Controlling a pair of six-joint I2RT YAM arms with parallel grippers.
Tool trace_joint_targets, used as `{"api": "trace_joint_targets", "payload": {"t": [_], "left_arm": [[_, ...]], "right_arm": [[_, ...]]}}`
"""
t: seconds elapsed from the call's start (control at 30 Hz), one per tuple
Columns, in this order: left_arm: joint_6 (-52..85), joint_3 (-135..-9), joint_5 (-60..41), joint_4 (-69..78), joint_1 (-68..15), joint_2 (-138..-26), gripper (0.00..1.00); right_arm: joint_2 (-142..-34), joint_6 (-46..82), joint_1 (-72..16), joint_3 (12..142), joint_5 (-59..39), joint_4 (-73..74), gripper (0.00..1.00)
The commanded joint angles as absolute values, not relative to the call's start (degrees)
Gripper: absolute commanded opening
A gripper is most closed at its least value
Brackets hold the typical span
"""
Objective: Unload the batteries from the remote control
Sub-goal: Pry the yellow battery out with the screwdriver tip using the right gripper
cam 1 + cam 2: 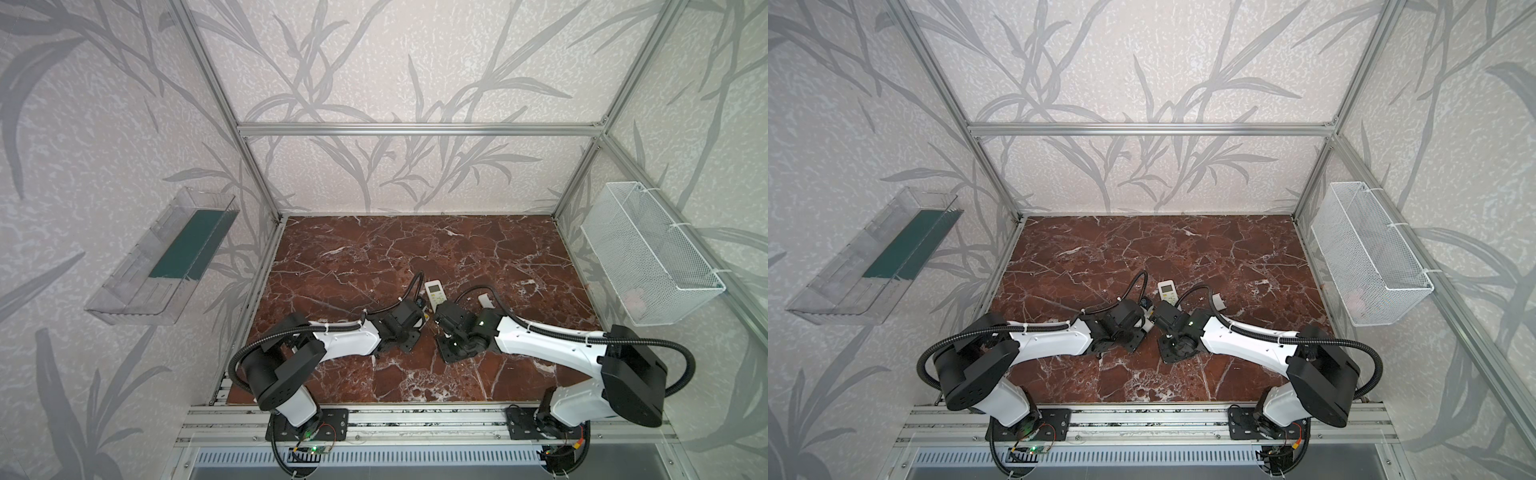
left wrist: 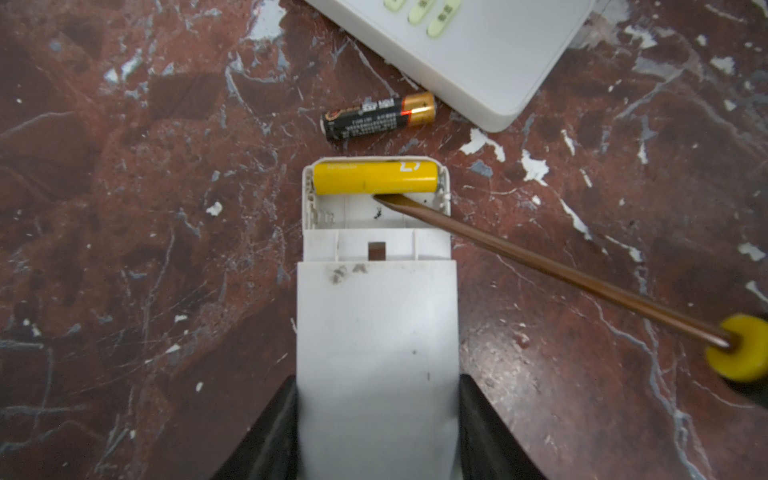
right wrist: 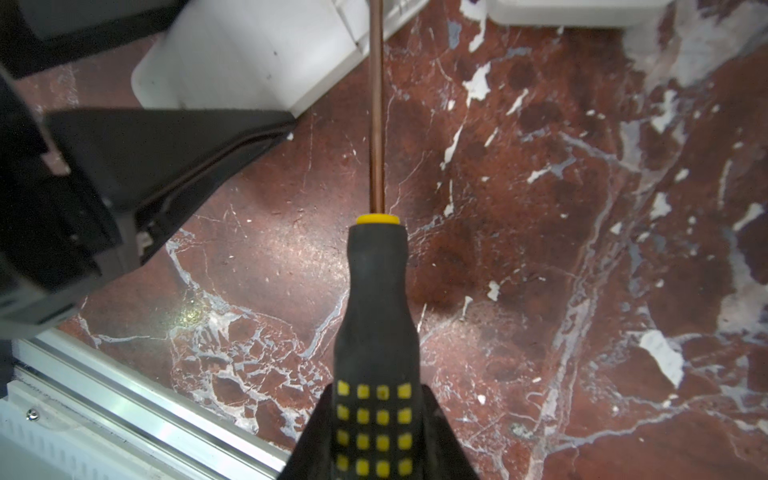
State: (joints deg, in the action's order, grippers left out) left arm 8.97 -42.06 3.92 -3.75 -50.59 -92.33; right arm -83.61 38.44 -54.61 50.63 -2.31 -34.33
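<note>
In the left wrist view my left gripper (image 2: 378,380) is shut on the white remote control (image 2: 376,332), which lies back up with its battery bay open. One yellow battery (image 2: 374,178) sits in the bay's far slot; the near slot is empty. A black-and-gold battery (image 2: 378,115) lies loose on the table just beyond the remote. My right gripper (image 3: 378,399) is shut on the black-and-yellow handle of a screwdriver (image 3: 376,311). Its brown shaft (image 2: 540,266) slants into the bay, with the tip against the yellow battery's near side.
A second white remote (image 1: 435,292) with a display lies face up just beyond both grippers. A small white cover piece (image 1: 485,300) lies to its right. A clear tray (image 1: 166,257) hangs on the left wall and a white mesh basket (image 1: 648,257) on the right.
</note>
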Motion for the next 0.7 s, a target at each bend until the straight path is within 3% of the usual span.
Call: {"api": "trace_joint_targets", "payload": {"t": [0.0,0.37,0.67], "left_arm": [[7.9,-41.9,-0.1,-7.4,-51.7,-93.6,0.41],[4.2,-44.2,-5.8,-9.6,-51.7,-95.2,0.40],[3.4,-43.1,-8.6,-8.7,-51.7,-95.0,0.39]], "right_arm": [[-84.9,43.6,-53.9,50.7,4.5,-32.9,0.00],[-82.5,50.3,-55.8,50.6,11.0,-37.6,0.00],[-84.1,50.9,-56.4,49.6,13.4,-33.1,0.00]]}}
